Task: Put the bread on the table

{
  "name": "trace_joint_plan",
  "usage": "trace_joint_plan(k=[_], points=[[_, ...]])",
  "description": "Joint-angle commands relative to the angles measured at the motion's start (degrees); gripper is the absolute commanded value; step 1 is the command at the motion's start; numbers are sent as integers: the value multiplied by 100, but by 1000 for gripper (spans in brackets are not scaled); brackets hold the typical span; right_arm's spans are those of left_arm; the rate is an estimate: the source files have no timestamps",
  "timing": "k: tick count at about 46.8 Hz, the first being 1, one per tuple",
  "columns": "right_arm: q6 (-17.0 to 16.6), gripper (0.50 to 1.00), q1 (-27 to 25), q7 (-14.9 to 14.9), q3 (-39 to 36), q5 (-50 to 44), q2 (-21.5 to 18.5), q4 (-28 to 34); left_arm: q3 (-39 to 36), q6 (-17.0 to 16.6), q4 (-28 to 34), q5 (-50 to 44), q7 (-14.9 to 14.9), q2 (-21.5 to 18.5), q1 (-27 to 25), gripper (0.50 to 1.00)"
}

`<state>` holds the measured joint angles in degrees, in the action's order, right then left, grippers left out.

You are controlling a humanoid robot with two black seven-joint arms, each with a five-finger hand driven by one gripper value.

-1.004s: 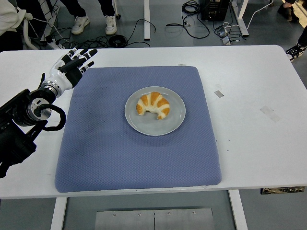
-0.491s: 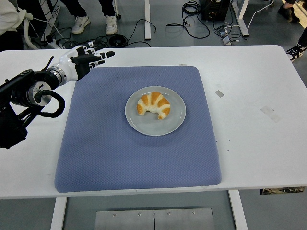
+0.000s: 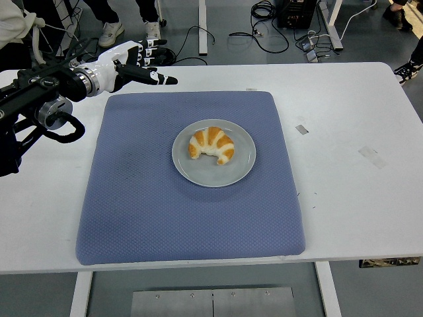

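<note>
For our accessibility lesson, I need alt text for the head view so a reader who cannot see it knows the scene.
A croissant lies on a grey plate in the middle of a blue mat on a white table. The robot's left hand, fingers spread and empty, reaches in above the mat's far left corner, well short of the plate. The right arm is out of view.

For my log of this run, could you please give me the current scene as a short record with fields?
bread: croissant, lying on the plate
plate: grey, round, middle of the mat
mat: blue, on the white table
left hand: open, fingers spread, above the mat's far left corner, apart from the croissant
right hand: not in view
task state: croissant not yet grasped
</note>
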<state>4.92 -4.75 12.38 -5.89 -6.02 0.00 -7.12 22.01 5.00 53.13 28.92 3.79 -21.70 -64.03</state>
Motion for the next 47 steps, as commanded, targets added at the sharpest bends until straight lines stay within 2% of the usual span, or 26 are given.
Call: trace_joint_plan(k=[1,11,18,25,35,42,47], points=[[0,1000,0,1,0,4,0,0,-21,1,118,342,-1,8,-5,990],[0,1000,0,1,0,-4,0,0,-21,54,206,273,113,43,-233,989],[0,1000,0,1,0,-4,0,0,41,89,233,264,763,34,-259,989],[0,1000,0,1,0,-4,0,0,67,71,224,264,1080,26,-382,989],[0,1000,-9,1,0,-4,0,0,102,45,75,246,975,148,-558,989],[0,1000,0,1,0,-4,0,0,120,36,-469,220,966,359,-532,990],[0,1000,0,1,0,-4,0,0,41,19,-549,316,948,421,-541,990]])
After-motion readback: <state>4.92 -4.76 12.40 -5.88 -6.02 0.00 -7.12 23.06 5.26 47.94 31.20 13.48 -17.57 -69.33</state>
